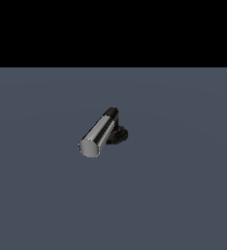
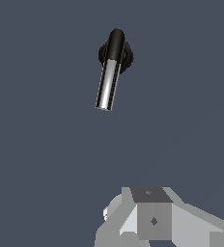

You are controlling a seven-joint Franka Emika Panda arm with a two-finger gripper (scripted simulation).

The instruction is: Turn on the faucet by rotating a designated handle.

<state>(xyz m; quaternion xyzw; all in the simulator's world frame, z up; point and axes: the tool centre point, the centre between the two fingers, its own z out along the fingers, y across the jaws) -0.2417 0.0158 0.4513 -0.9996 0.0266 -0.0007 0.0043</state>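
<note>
The shiny chrome-grey cylindrical handle [image 1: 98, 134] sits near the middle of the exterior view, a smooth metal bar with a flat round end face turned toward the camera and down toward the exterior view's left. Its far end is joined by a black collar to the short black stem of the small black faucet [image 1: 116, 133], whose round ribbed base rests on the flat slate-blue surface [image 1: 184, 195] just behind the bar and partly hidden by it. In the wrist view the same handle [image 2: 108, 85] appears as a slim bright bar sticking out from the rounded black stem, with the dark round base of the faucet [image 2: 127, 57] showing on either side behind it. The bar slants away from the stem rather than standing upright, and its free end is clear of the surface as far as the pictures show. Nothing touches the handle or the faucet — the surface [image 2: 36, 144] around them is plain and even on every side, and nothing lies between the fixture and the arm. The white and grey gripper [image 2: 150, 219] shows only in the wrist view, as blocky angular body parts at the edge of the picture, well apart from the handle; its fingertips are out of the picture, so whether it is spread or closed cannot be told. Above the surface the exterior view is plain black.
</note>
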